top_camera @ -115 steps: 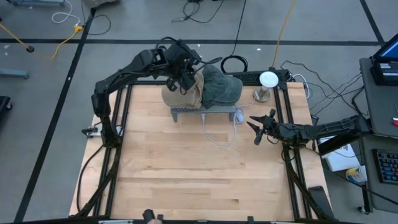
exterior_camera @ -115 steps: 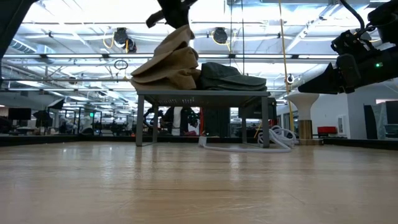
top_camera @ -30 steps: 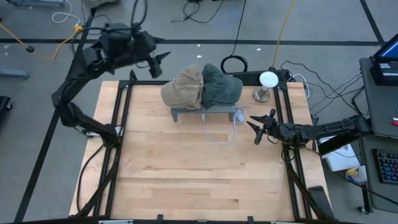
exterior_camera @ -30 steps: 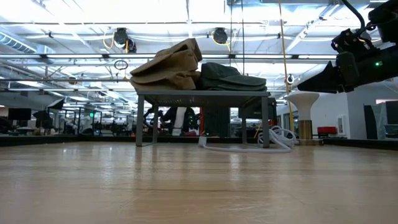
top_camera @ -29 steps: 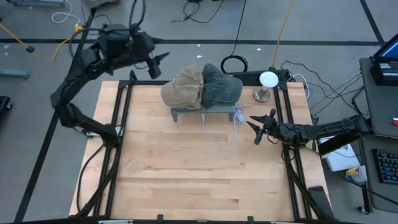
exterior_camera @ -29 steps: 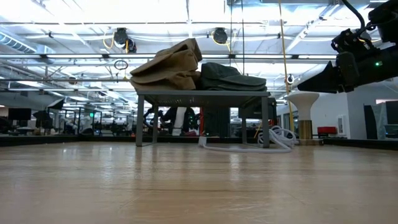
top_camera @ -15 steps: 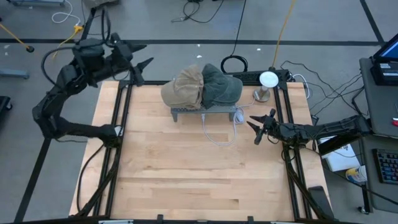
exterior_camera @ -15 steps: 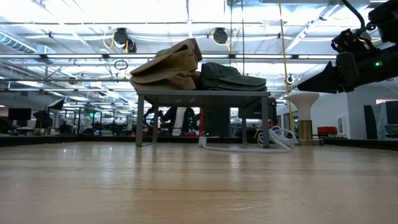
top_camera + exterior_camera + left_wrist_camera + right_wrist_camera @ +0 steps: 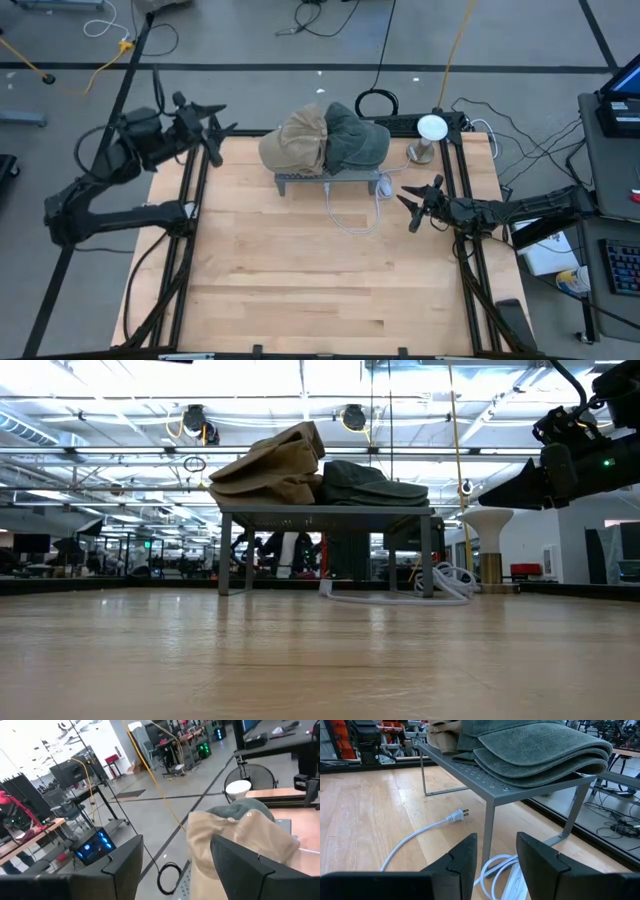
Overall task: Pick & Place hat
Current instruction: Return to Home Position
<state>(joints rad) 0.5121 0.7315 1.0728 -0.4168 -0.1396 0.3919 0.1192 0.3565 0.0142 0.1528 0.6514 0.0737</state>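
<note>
1. The left end effector (image 9: 221,119) is open and holds nothing. It hangs near the far left corner of the pale wooden counter (image 9: 300,290), well apart from the caps.
2. The right end effector (image 9: 407,211) is open too, and it is empty. It waits over the right side of the counter, just beside the right end of the shelf.
3. The soft tan-brown cloth caps (image 9: 292,140) lie in a pile on the left part of the small grey metal shelf (image 9: 330,181), at the far side of the counter.
4. The brown pile touches the dark grey-green cloth caps (image 9: 358,138), which are piled on the right part of the shelf.
5. A thin white power cord (image 9: 352,220) lies on the counter in front of the shelf, near the right end effector.
6. Every cap I can see is on the shelf. So I think the stacking is done, and the step in hand is the left arm going home.
7. The next move needs no grabbing. The left arm should fold to its rest spot on the left side. It should keep clear of the brown pile so nothing gets knocked off.
</note>
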